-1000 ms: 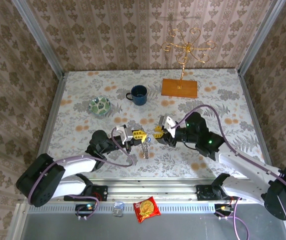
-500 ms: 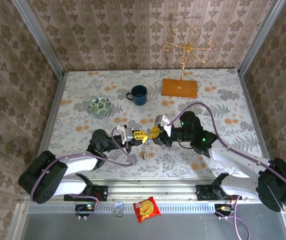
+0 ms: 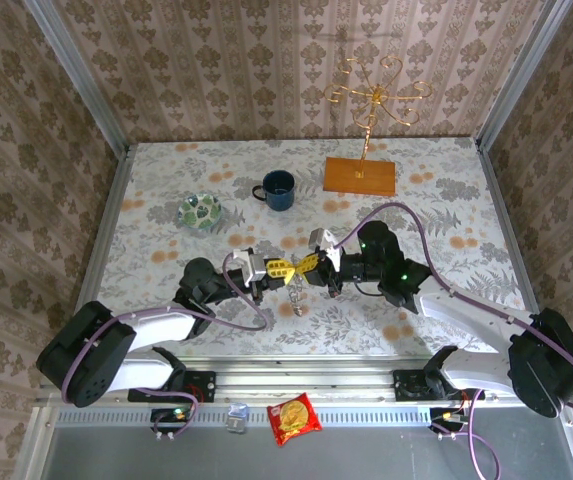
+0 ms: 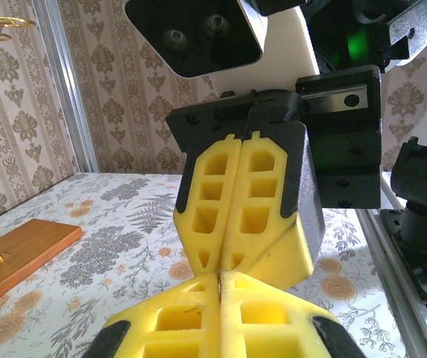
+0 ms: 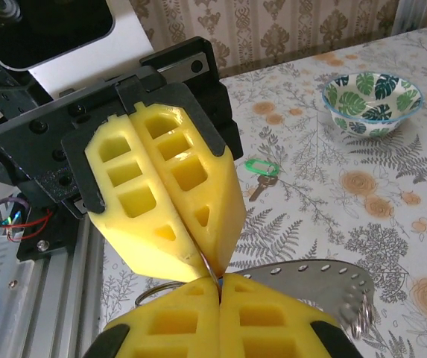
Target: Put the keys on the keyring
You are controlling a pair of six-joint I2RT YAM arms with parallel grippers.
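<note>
right gripper pinching keyring, green key beyond

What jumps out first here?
The left gripper and right gripper, yellow-fingered, meet tip to tip above the floral table, both shut on the keyring dangling between them. A green key lies loose nearby; a gold wire stand rises at the back.

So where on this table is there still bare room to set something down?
Far right, between the wooden base and the right rail; far left corner, behind the dish. Crowded at centre, where left jaws and right jaws meet.
</note>
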